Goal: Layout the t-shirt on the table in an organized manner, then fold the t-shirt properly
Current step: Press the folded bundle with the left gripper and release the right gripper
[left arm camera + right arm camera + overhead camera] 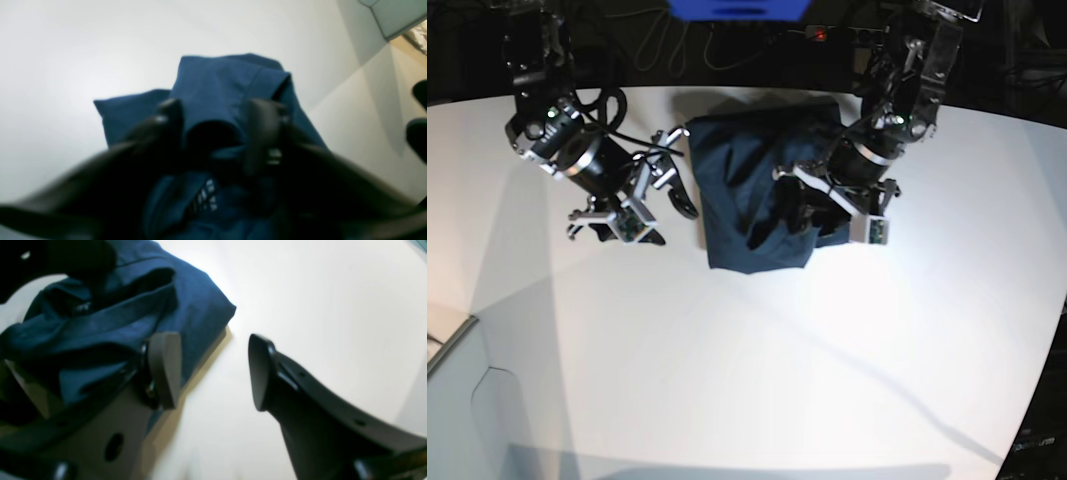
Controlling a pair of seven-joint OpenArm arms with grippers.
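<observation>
In the base view, going from its left side, the right gripper (659, 196) hangs over bare white table (757, 360) just beside the left edge of the t-shirt (737, 225), its jaws spread wide with nothing between them. Its wrist view confirms this: the two dark fingers (165, 368) stand well apart over white tabletop, one of them in front of the navy cloth's edge, the other over bare table (317, 306). The t-shirt (110, 323) lies bunched and partly folded in a rough rectangle near the far middle of the table, with rumpled folds on its right half. Further right, the left gripper (802, 205) is down on those folds. In its blurred wrist view, the left gripper (217, 126) has its fingers (263, 130) straddling a raised ridge of the t-shirt (220, 80), with cloth between them; whether they actually pinch it I cannot tell. White lettering (206, 196) shows on the cloth below.
</observation>
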